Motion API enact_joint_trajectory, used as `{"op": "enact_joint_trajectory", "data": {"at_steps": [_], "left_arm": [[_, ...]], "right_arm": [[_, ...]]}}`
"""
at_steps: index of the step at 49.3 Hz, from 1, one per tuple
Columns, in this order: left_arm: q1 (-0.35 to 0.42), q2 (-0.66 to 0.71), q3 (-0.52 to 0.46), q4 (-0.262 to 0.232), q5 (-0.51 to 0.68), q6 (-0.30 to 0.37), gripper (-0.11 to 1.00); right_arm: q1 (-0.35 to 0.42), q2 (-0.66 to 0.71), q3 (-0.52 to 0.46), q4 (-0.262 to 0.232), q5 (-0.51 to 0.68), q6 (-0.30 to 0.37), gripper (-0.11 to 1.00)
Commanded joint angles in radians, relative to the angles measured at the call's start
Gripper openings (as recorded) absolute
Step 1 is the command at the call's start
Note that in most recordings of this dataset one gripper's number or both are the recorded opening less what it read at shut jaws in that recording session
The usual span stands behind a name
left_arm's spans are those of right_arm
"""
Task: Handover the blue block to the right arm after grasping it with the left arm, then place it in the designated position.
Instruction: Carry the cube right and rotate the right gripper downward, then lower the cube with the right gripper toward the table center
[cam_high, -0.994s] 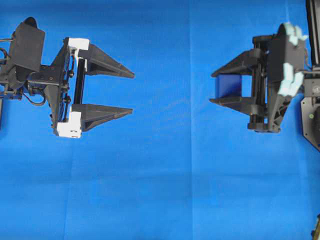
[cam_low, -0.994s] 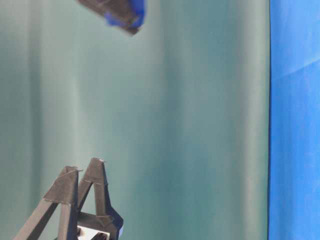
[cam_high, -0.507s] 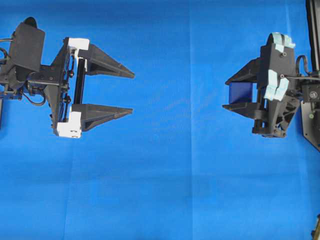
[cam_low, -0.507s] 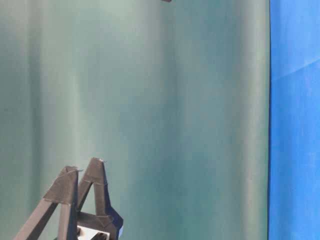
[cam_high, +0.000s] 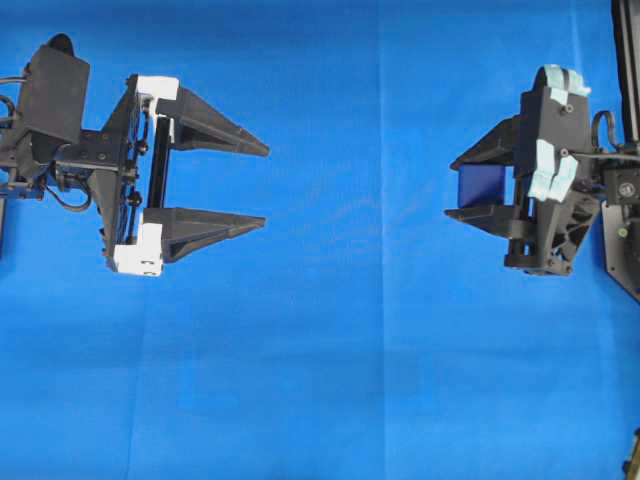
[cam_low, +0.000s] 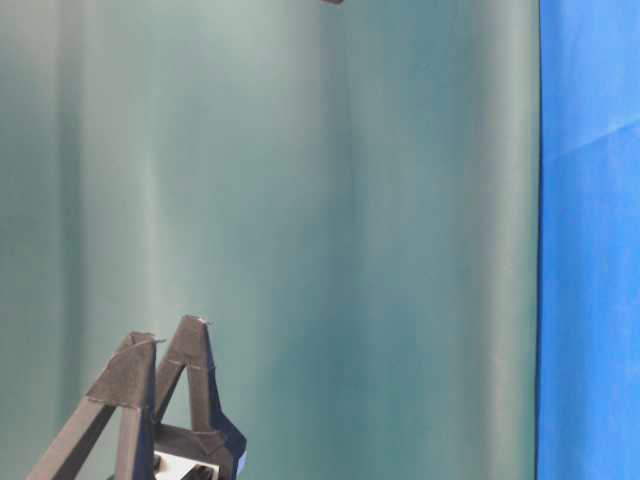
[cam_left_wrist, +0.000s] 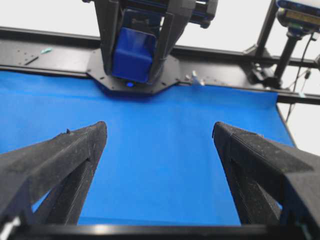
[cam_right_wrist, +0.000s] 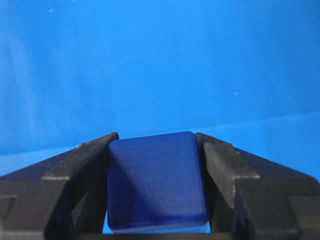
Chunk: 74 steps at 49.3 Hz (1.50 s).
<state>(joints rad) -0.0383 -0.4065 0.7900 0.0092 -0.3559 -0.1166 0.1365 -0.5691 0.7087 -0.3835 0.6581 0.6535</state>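
The blue block is a small dark-blue cube clamped between the fingers of my right gripper at the right side of the cloth, held off the surface. The right wrist view shows the block filling the gap, with the right gripper shut on its two sides. My left gripper, with white brackets, stands wide open at the left with nothing between its fingers. Looking out from the left gripper, I see the block straight ahead in the other arm's grip. The left gripper's tips show at the table-level view's bottom.
Blue cloth covers the table between the arms. A black base and frame stand at the right edge. Black rails and stands run behind the right arm. A teal backdrop fills the table-level view.
The right gripper drew back to the right and tilted with the block, leaving the table-level view; it has held still for the last half second. The left gripper has not moved.
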Motion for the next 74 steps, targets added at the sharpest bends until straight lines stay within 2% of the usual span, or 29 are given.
{"op": "enact_joint_trajectory", "data": {"at_steps": [1, 19, 30, 39, 61, 74], "left_arm": [[0.002, -0.014, -0.025, 0.002, -0.009, 0.000, 0.92], [0.002, -0.012, -0.028, 0.002, -0.009, -0.002, 0.92], [0.002, -0.009, -0.029, 0.002, -0.009, -0.002, 0.92], [0.002, -0.009, -0.029, 0.002, -0.009, -0.002, 0.92], [0.002, -0.008, -0.029, 0.002, -0.008, 0.000, 0.92], [0.002, -0.005, -0.032, 0.002, -0.008, -0.002, 0.92]], "right_arm": [[0.002, -0.003, -0.017, 0.000, -0.009, -0.002, 0.43], [0.002, 0.054, -0.005, -0.005, -0.063, -0.002, 0.43], [-0.003, 0.137, 0.018, -0.040, -0.158, 0.000, 0.43], [-0.037, 0.213, 0.040, -0.074, -0.273, 0.002, 0.43], [-0.121, 0.453, 0.083, -0.074, -0.615, 0.002, 0.43], [-0.146, 0.572, 0.057, -0.074, -0.721, 0.000, 0.43]]}}
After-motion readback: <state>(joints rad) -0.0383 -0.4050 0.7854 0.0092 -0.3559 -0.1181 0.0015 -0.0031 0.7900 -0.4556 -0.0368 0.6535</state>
